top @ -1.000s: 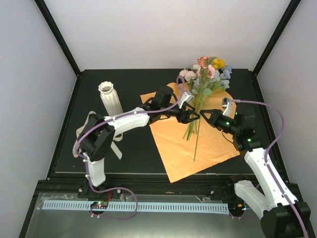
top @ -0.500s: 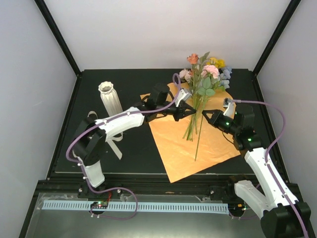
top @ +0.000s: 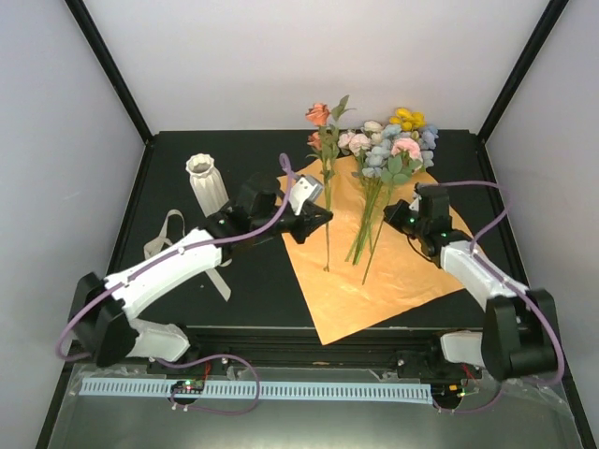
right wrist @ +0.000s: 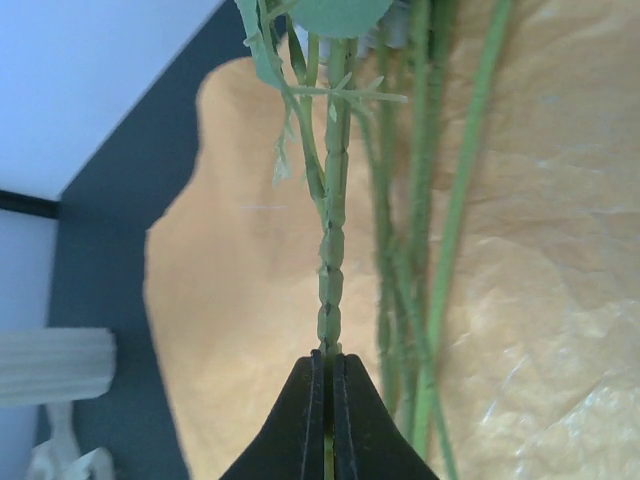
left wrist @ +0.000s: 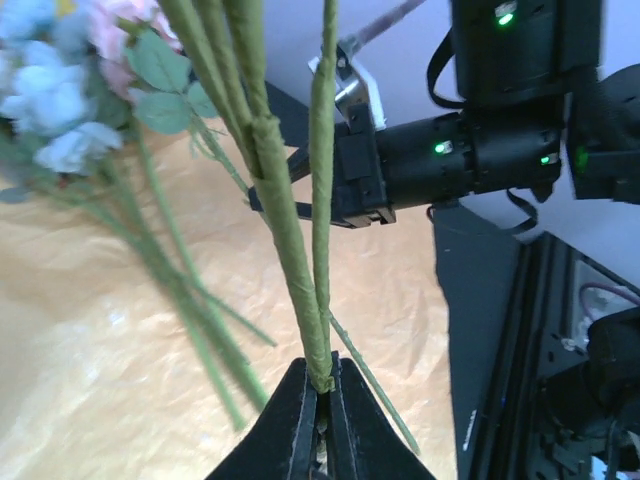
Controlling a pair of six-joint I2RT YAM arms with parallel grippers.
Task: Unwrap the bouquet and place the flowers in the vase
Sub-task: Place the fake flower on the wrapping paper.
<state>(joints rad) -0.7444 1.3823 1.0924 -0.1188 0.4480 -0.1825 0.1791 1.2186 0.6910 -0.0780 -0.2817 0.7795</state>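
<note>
We see the flowers [top: 388, 150] lying on the unfolded orange paper [top: 374, 290] at the right middle of the table [top: 243, 290], their long stems running near to far. The blooms point to the far edge and the cut ends point toward the arms.

Two stems [top: 327, 187] stand apart from that bunch, at the paper's left edge. They run the same way, with a coral bloom [top: 318, 114] at the far end. The left gripper [top: 321, 217] is pinched tight on them, as its wrist view shows [left wrist: 320, 385]. The right gripper [top: 393, 217] is closed on one ridged stem of the bunch [right wrist: 327, 355].

A second ago all the blooms sat in one cluster, and the left gripper stood wide beside the stems. It has since closed and drawn its two stems leftward, away from the rest. The right gripper's jaws were already together then, and its arm has since folded lower.

The stems are green and look wrapped. The leaves are flat and matte, and the blooms are pink, cream, pale blue and yellow. The paper is crinkled and faintly glossy. The vase [top: 208, 182] stands upright at the far left, off-white, ribbed, with a scalloped rim. A cream ribbon [top: 168, 234] lies just near of it.
</note>
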